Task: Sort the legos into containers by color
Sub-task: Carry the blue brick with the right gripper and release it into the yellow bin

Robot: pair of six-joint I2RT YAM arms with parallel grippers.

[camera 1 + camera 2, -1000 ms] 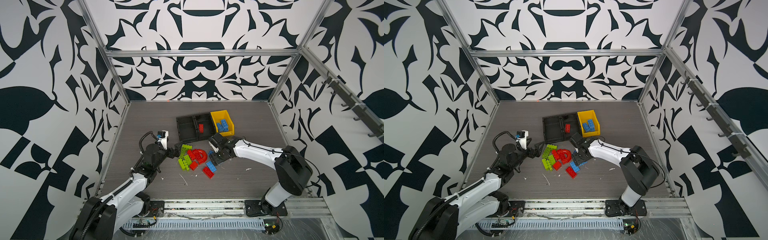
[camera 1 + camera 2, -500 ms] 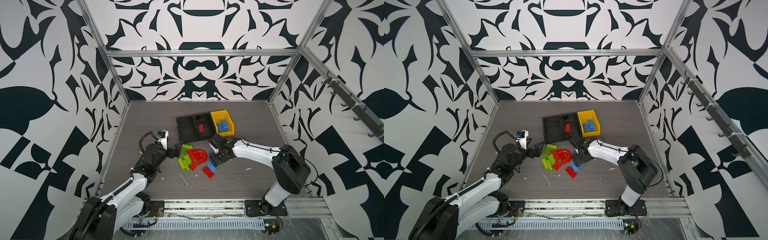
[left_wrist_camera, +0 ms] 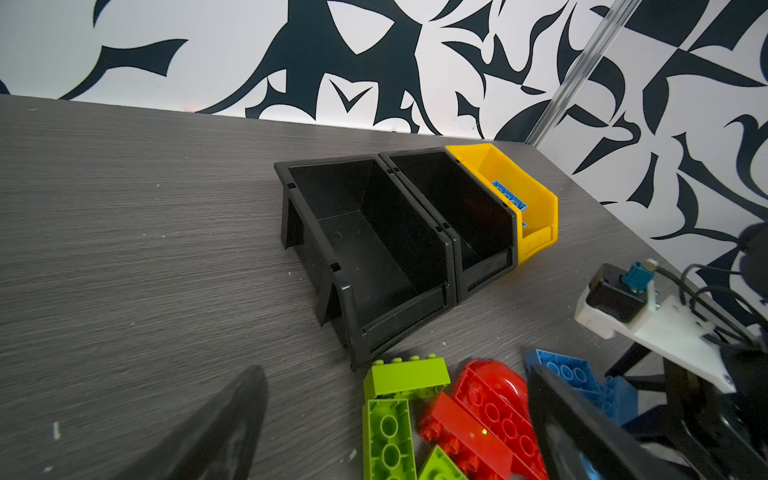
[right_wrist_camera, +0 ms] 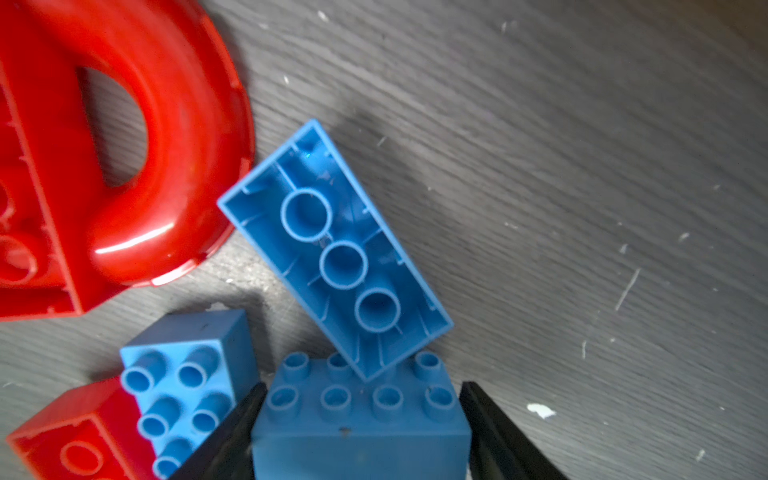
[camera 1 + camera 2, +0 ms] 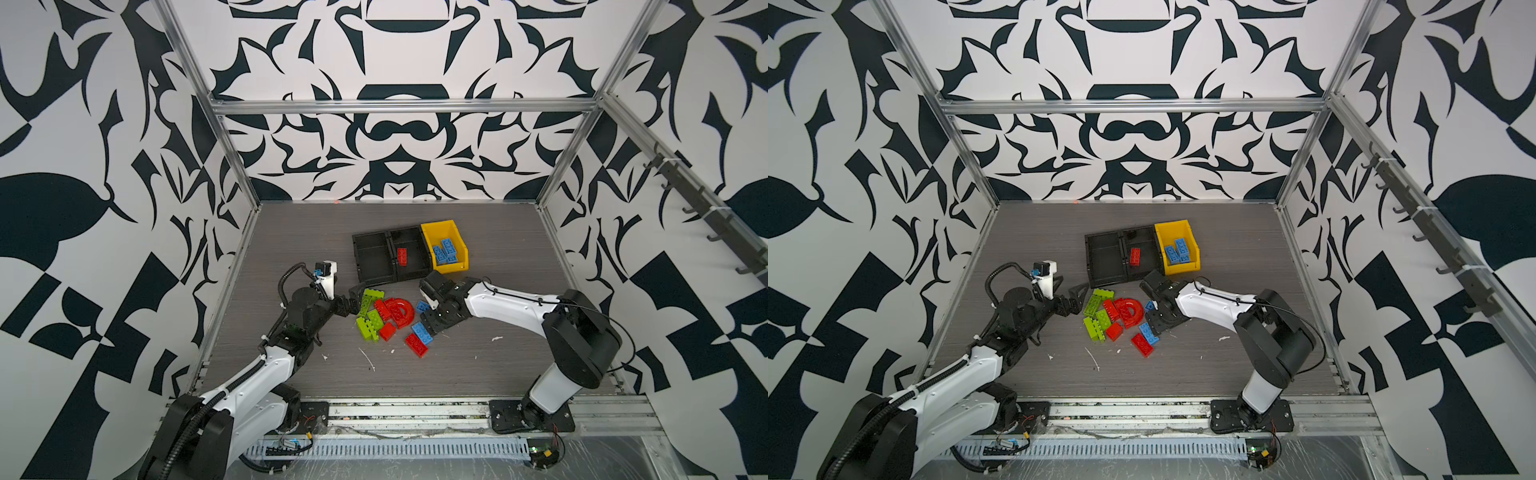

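1. Left arm [image 5: 259, 372]: white shells, black joints, ribbed black hose [image 5: 284, 286] looping.
2. Right arm [image 5: 507, 302]: white link, bulky black elbow [image 5: 582, 332], thin black cable [image 5: 523, 296].
3. Wrist camera [image 3: 613, 297]: white bracket [image 3: 669, 328], teal plug [image 3: 640, 276].
4. Right tool [image 4: 360, 388]: black wedge fingers [image 4: 498, 432].
5. Black base plates [image 5: 505, 415], 5 and 7 o'clock in a top view.

1. Grey wood-grain table [image 5: 299, 249], speckled with white scraps [image 5: 365, 357] near the front.
2. Back of centre: black bin [image 5: 371, 266], second black bin [image 5: 415, 270], yellow bin [image 5: 436, 230], touching in a row.
3. And right in front, bunched loose together: green bricks [image 5: 371, 299], red arch [image 5: 410, 316], red brick [image 5: 416, 345], blue brick [image 4: 361, 432].
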